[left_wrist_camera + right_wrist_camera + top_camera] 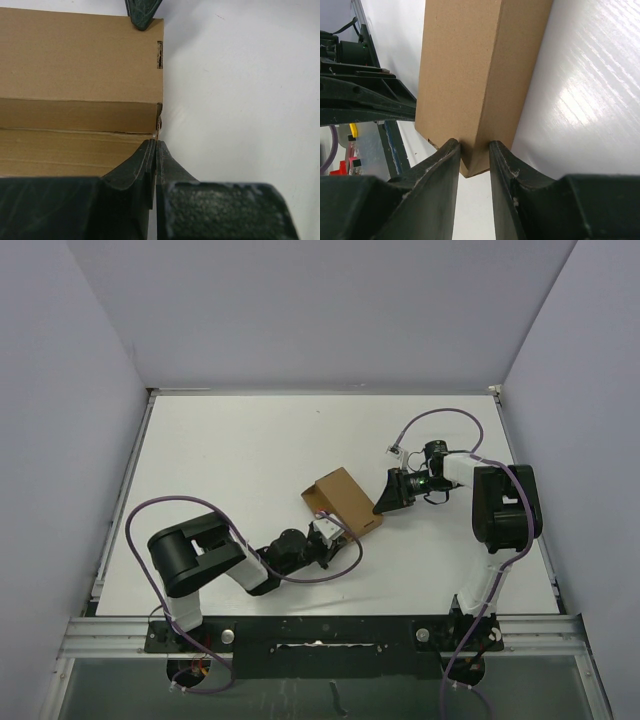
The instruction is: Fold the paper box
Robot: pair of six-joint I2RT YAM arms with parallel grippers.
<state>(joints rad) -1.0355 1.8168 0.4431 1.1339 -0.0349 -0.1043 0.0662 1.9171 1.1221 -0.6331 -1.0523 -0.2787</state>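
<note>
Two grips hold the paper box (345, 502): left gripper (155, 146) clenched on a flap edge, right gripper (474, 146) clamping a corner. Opposing pulls could tear the flap.

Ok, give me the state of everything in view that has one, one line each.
paper box: folded into a carton shape, lying flat, with a gripper at each corner of one end.
left gripper: shut, tips at a corner of the paper box; a grip on the cardboard cannot be told.
right gripper: closed on the end corner of the paper box, a finger on each side.
</note>
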